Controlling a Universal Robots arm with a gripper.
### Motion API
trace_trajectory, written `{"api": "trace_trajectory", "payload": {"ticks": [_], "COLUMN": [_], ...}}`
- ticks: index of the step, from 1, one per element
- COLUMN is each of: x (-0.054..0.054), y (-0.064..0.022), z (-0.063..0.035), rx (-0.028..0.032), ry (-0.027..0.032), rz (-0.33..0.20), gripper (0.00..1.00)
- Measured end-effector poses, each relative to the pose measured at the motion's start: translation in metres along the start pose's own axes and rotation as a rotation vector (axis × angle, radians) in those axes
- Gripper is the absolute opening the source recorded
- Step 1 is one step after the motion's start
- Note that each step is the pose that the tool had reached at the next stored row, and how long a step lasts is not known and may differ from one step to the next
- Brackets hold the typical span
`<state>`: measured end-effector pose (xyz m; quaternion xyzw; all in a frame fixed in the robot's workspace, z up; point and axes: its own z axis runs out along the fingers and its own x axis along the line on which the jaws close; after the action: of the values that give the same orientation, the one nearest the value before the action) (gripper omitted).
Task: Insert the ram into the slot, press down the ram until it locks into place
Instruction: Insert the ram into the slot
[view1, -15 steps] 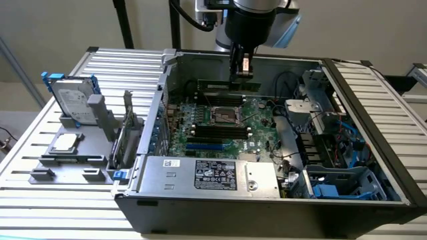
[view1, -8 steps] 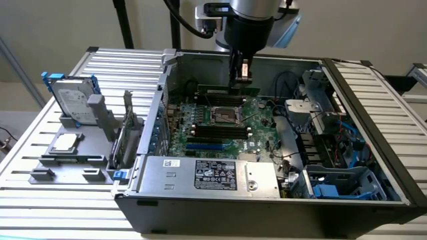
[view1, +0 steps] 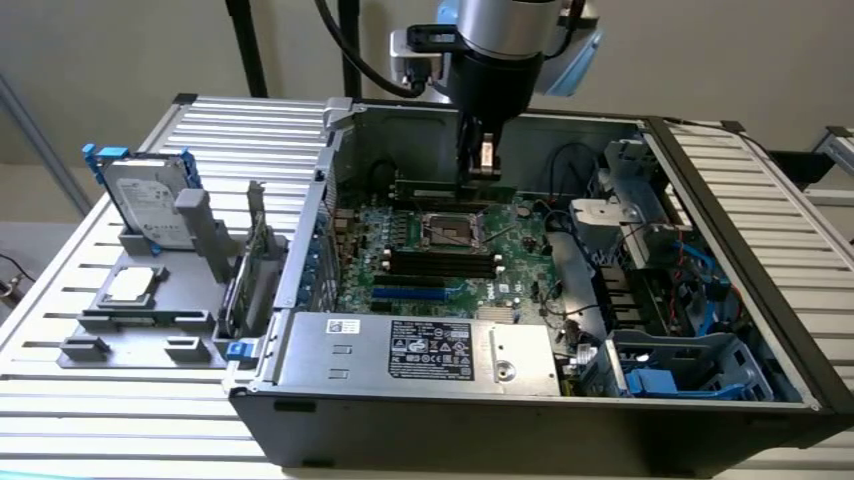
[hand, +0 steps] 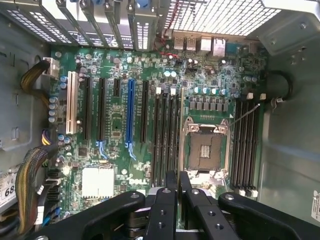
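Note:
In the exterior view the ram (view1: 447, 188), a thin green strip, hangs from my gripper in the air above the motherboard (view1: 514, 250). My gripper (view1: 483, 172) comes straight down onto its upper edge and is shut on it. The ram is held up beside the metal processor socket (view1: 454, 230), over the near bank of black slots (hand: 245, 145); it is not seated in one. A second bank of slots (view1: 441, 262) lies behind the socket. In the wrist view my gripper (hand: 178, 182) shows its black fingers (hand: 171, 182) almost together.
The open computer case (view1: 747, 230) walls the board in on all sides. A blue slot (hand: 130, 115) and a white slot (hand: 71, 102) lie beside the memory slots. Cable bundles (hand: 30, 190) run along one edge. The power supply (view1: 414, 345) sits at the front, and a hard drive (view1: 147, 200) stands outside the case.

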<state>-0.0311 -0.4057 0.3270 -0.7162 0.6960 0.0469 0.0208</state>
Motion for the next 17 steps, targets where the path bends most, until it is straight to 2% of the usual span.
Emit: {"api": "trace_trajectory", "payload": {"ticks": [17], "x": [0.003], "y": [-0.0011], "z": [0.0309], "rx": [0.0000], "ry": [0.0039], "rz": [0.000], "gripper": [0.13]}}
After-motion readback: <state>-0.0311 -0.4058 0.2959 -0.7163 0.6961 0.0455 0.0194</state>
